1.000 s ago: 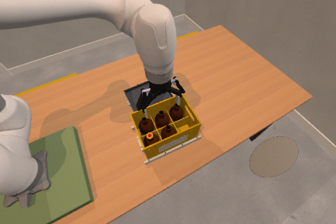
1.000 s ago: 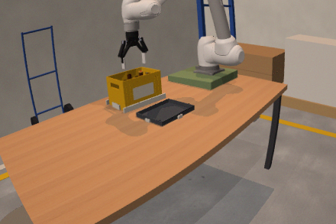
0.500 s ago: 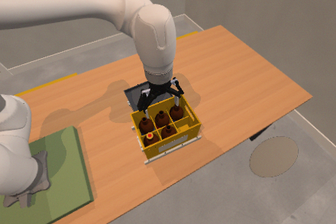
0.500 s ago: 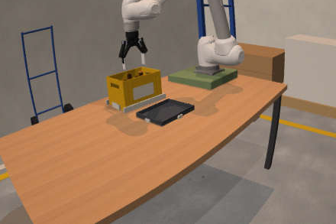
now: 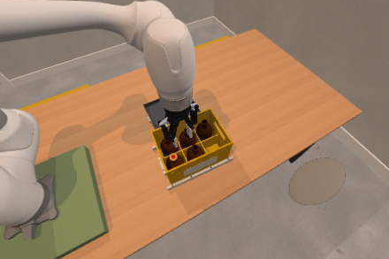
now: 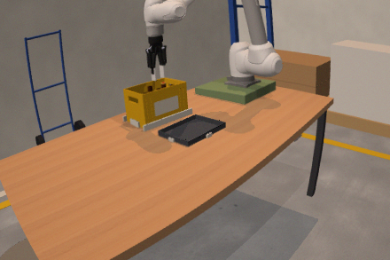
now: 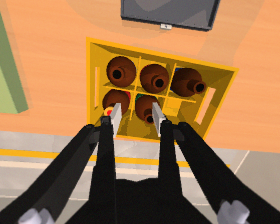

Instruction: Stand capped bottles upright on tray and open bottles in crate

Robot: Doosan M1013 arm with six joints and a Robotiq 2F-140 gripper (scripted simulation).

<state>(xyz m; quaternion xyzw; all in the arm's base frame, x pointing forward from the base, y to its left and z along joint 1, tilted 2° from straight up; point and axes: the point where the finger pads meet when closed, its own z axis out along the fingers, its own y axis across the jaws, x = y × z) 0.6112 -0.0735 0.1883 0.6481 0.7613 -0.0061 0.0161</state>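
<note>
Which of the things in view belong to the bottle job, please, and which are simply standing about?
For the job:
- yellow crate
- capped bottle
- four open bottles
- dark tray
- pincer

Standing about:
- blue hand truck at the left
- brown box
- pale block

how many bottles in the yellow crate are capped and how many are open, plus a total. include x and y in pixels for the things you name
Capped bottle (image 5: 174, 161) (image 7: 114, 101): 1
Open bottles (image 5: 204, 130) (image 7: 120, 71): 4
Total bottles in the yellow crate (image 5: 177, 174) (image 6: 136, 107) (image 7: 92, 47): 5
</note>
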